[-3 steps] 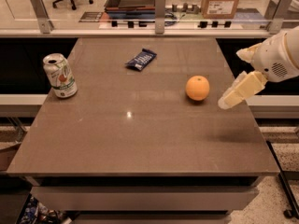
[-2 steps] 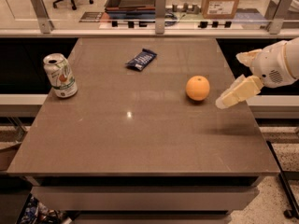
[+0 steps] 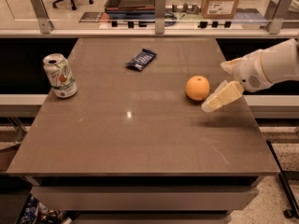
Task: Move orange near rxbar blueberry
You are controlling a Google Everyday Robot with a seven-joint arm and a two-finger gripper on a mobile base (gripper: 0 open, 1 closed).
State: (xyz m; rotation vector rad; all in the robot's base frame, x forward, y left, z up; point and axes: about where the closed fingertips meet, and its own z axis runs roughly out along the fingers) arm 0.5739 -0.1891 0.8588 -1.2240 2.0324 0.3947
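Note:
The orange [image 3: 197,87] sits on the brown table [image 3: 140,139], right of the middle. The rxbar blueberry [image 3: 141,59], a dark blue wrapper, lies flat toward the far side of the table, up and left of the orange. My gripper [image 3: 215,87] reaches in from the right on a white arm and sits just right of the orange, a little above the table. Its fingers [image 3: 223,96] are spread apart and hold nothing. The lower finger's tip is close beside the orange; I cannot tell if it touches.
A white-green drink can [image 3: 60,76] stands upright near the table's left edge. A glass rail with metal posts [image 3: 160,6] runs behind the table's far edge. A cardboard box [image 3: 221,0] stands beyond it.
My gripper has moved a little to the left, closer to the orange. The orange, bar and can have not moved.

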